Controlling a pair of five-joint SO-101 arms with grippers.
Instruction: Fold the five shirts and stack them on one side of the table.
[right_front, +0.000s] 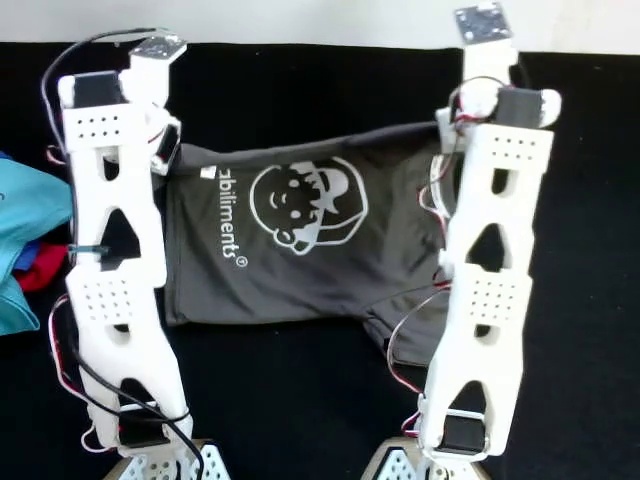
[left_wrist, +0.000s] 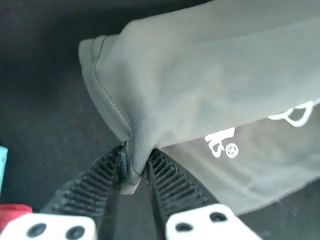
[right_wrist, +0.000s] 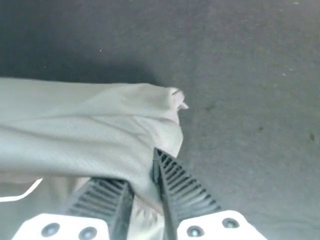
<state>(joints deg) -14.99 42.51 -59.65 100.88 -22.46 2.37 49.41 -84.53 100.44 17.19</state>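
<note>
Left gripper, right gripper clenched on shirt far corners; held edge spans arms, body toward near tabletop edge.

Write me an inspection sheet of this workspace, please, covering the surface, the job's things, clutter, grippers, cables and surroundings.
Surface: black table, bare in front of the shirt.
Job's things: grey shirt with white print, stretched between the two arms, one part trailing toward the right arm's base; heap of cloth in teal, red and blue at the table's left edge.
Clutter: nothing seen.
Grippers: left gripper shut on the grey shirt's seamed edge; right gripper shut on a fold of the same shirt.
Cables: thin wires loop beside the right arm; black cable crosses the left arm low down.
Surroundings: pale strip beyond the table's far edge.
</note>
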